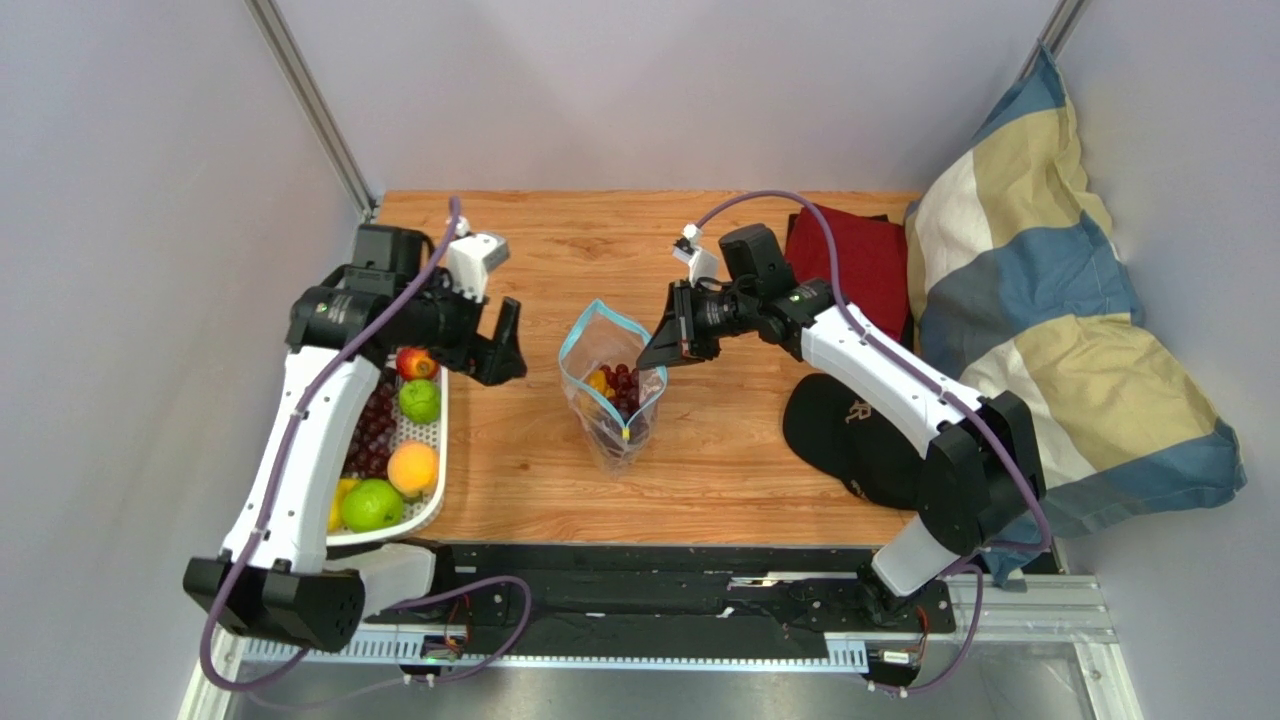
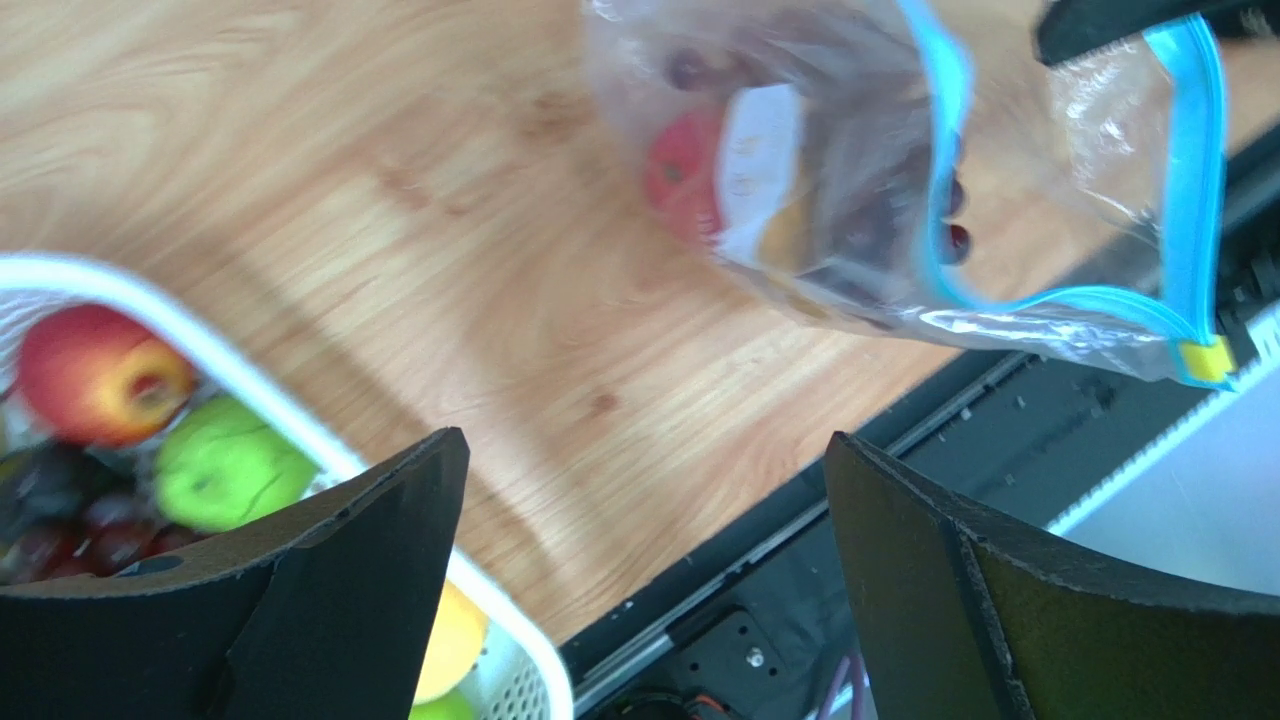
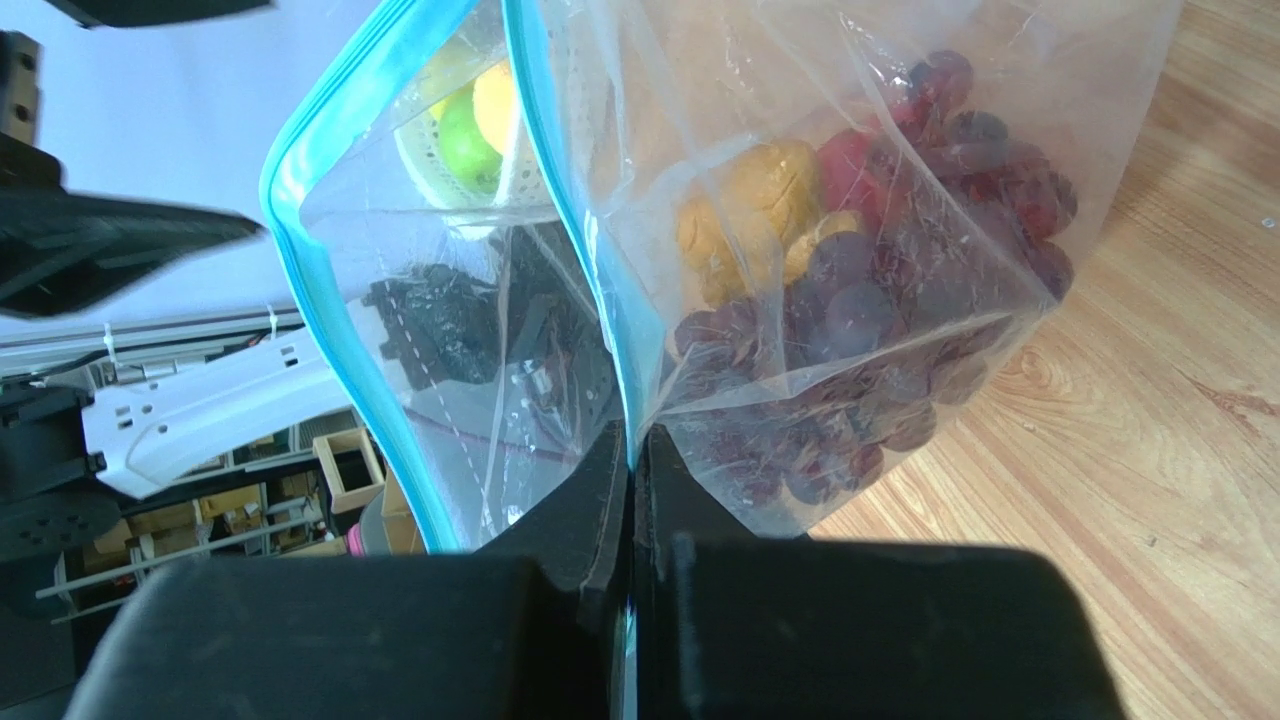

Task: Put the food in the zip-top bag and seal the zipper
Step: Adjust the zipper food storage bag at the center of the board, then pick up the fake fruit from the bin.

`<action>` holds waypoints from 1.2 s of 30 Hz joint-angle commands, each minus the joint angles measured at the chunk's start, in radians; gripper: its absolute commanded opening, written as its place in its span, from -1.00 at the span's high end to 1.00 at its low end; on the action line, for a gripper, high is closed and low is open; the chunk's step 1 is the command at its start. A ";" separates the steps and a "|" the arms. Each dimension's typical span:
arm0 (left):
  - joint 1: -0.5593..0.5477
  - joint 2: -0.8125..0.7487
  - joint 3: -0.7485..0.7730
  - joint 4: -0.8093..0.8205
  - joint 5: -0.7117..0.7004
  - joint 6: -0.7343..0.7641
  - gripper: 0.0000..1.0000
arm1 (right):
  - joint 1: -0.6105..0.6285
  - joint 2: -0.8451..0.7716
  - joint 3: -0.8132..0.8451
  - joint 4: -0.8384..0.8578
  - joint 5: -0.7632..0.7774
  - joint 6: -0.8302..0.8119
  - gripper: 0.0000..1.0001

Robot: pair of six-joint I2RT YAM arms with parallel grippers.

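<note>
The clear zip-top bag (image 1: 613,393) stands on the wooden table with its mouth open, and its blue zipper (image 1: 598,312) forms a loop. Dark grapes (image 3: 842,345) and an orange lumpy cluster (image 3: 751,210) lie inside it. My right gripper (image 1: 657,353) is shut on the bag's mouth edge at the zipper (image 3: 579,225). My left gripper (image 1: 504,353) hangs open and empty between the basket and the bag (image 2: 842,195). More food lies in the basket: a red apple (image 1: 415,362), a green apple (image 1: 419,401), a peach (image 1: 412,468) and grapes (image 1: 368,435).
The white slatted basket (image 1: 440,438) sits at the table's left edge. A black cap (image 1: 857,435) lies right of the bag, with a dark red cloth (image 1: 849,255) behind it. A striped pillow (image 1: 1052,300) fills the right side.
</note>
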 commanded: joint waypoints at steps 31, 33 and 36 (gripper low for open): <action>0.684 0.149 -0.371 0.299 -0.640 0.446 -0.82 | 0.011 0.034 0.062 0.003 0.019 -0.040 1.00; 0.683 0.157 -0.374 0.296 -0.607 0.446 -0.76 | 0.011 0.040 0.067 0.004 0.019 -0.040 1.00; 0.684 0.178 -0.382 0.296 -0.573 0.440 -0.75 | 0.013 0.048 0.073 0.009 0.019 -0.035 1.00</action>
